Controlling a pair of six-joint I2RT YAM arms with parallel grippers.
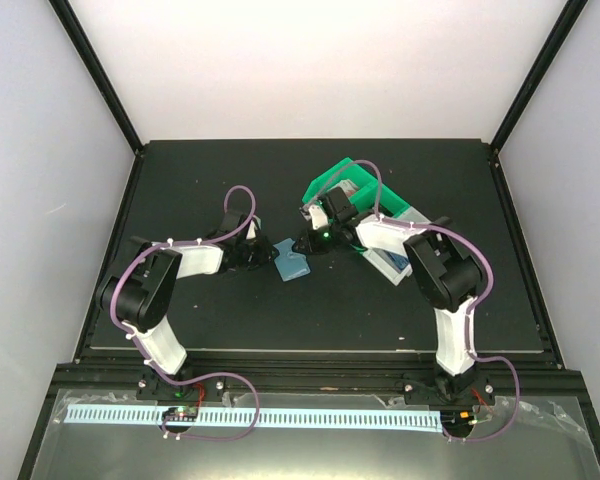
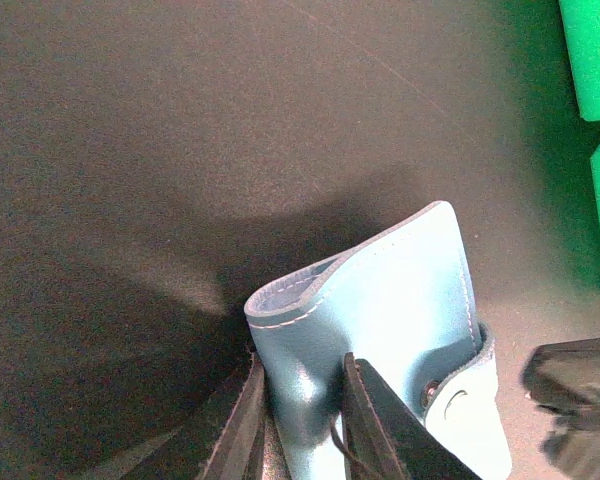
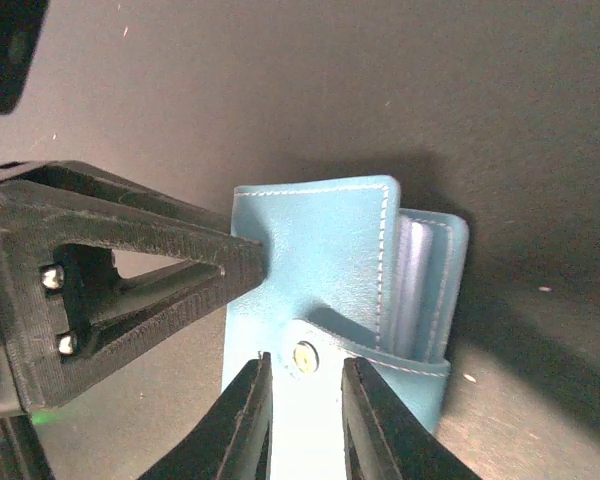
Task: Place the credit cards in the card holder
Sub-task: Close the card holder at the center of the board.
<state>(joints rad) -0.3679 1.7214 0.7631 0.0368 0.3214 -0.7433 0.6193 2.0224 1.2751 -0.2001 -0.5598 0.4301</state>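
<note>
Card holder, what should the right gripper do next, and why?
Probably close the right gripper on the snap tab and peel it open: the card holder looks unsnapped but still folded, the left gripper pins one flap, and the right fingers straddle the tab.

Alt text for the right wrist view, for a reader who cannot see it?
A teal-blue card holder is seen against a dark table, its snap tab across the front and paler inner pockets showing at its right edge. The right gripper stands slightly open over the tab; the left gripper's finger meets the holder's left edge.
</note>
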